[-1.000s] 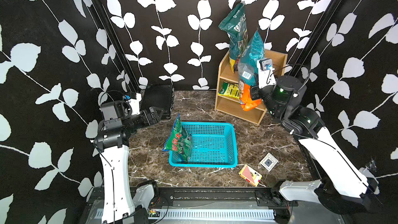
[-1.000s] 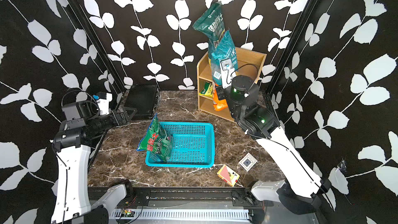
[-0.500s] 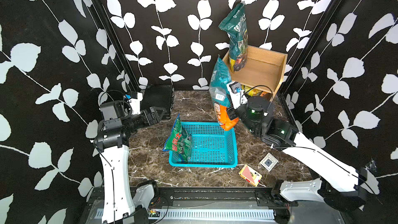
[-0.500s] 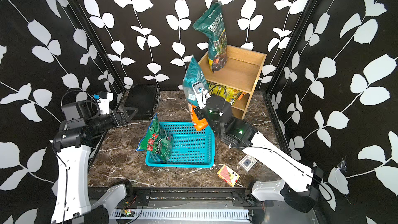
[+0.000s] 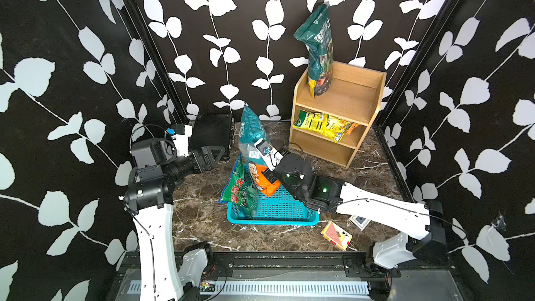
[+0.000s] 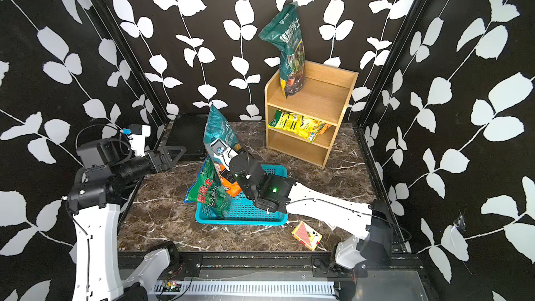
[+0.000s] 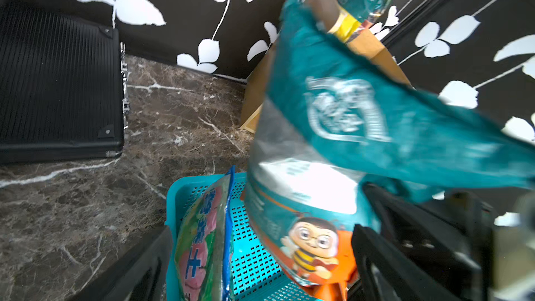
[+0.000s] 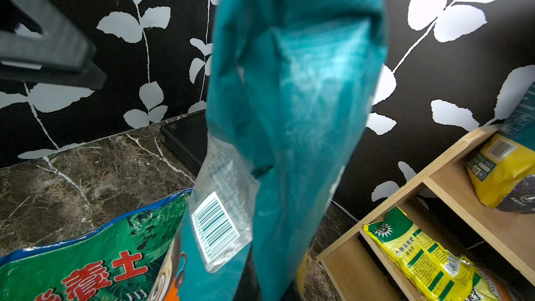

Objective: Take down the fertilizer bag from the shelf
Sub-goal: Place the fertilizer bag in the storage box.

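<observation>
The fertilizer bag [image 5: 251, 136], teal with an orange bottom and a cartoon bee, stands upright, clear of the shelf, with its lower end over the far left part of the blue basket [image 5: 275, 218]. My right gripper [image 5: 267, 174] is shut on its orange lower part. In the right wrist view the bag [image 8: 289, 82] fills the middle and hides the jaws. The light-brown wooden shelf [image 5: 338, 102] stands at the back right. My left gripper [image 5: 214, 154] is open and empty, left of the bag; in its wrist view the bag [image 7: 347, 128] is close ahead.
A dark green bag [image 5: 318, 50] stands on the shelf's top tier against the wall, and a yellow bag [image 5: 321, 124] lies on the middle tier. A green bag [image 5: 240, 192] leans over the basket's left rim. A black case [image 5: 211, 134] sits back left. A red card box [image 5: 335, 234] lies front right.
My right arm has carried the fertilizer bag from the shelf front leftward and down to the basket. The left arm has shifted slightly.
</observation>
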Tool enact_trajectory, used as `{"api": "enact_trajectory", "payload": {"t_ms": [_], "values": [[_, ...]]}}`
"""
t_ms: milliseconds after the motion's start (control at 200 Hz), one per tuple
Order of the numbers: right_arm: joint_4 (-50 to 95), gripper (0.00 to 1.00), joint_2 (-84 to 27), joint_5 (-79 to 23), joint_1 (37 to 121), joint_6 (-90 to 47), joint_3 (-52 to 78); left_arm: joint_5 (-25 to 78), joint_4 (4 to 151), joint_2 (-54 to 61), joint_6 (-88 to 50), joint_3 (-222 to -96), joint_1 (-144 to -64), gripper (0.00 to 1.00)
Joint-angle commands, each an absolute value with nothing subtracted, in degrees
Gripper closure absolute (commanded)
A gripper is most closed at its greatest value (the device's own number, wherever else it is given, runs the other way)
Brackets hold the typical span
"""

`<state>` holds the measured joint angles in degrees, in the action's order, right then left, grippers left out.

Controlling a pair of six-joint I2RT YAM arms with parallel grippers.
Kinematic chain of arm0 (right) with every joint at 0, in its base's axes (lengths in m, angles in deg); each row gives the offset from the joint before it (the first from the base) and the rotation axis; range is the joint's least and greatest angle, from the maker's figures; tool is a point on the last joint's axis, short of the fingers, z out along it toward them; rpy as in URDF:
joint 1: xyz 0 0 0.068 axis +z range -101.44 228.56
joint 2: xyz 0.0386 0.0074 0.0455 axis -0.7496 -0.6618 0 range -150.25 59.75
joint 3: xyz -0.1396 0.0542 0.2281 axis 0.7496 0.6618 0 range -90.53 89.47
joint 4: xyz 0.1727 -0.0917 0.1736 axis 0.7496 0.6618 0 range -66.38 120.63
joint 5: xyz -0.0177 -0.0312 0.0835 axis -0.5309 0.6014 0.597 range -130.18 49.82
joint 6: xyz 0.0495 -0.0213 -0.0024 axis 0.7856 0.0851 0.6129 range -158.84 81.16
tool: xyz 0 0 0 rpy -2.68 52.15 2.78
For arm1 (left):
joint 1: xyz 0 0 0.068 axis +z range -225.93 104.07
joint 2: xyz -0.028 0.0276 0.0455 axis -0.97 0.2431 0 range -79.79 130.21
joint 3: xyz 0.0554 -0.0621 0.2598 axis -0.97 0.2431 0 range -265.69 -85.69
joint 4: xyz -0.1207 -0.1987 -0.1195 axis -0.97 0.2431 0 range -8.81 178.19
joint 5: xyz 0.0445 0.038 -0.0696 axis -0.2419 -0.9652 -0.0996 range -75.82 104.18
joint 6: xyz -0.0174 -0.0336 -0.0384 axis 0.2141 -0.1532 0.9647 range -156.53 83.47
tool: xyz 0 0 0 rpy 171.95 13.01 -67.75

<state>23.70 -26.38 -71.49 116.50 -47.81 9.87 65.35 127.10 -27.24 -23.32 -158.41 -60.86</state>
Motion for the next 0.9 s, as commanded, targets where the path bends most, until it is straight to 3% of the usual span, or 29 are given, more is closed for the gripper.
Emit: {"api": "enact_trajectory", "payload": {"t_ms": [0, 395, 895], "values": [[6.01, 1.0, -23.92, -75.28, 116.32, -46.68, 9.84, 69.04, 124.89, -26.41, -22.27, -158.02, -60.57, 0.01], [-0.4, 1.0, -26.18, -75.69, 117.2, -44.59, 16.77, 64.99, 126.85, -27.4, -23.88, -158.47, -60.64, 0.01], [-10.12, 1.0, -31.48, -77.05, 117.88, -42.2, 24.47, 67.9, 124.43, -26.93, -22.54, -157.3, -60.6, 0.01]]}}
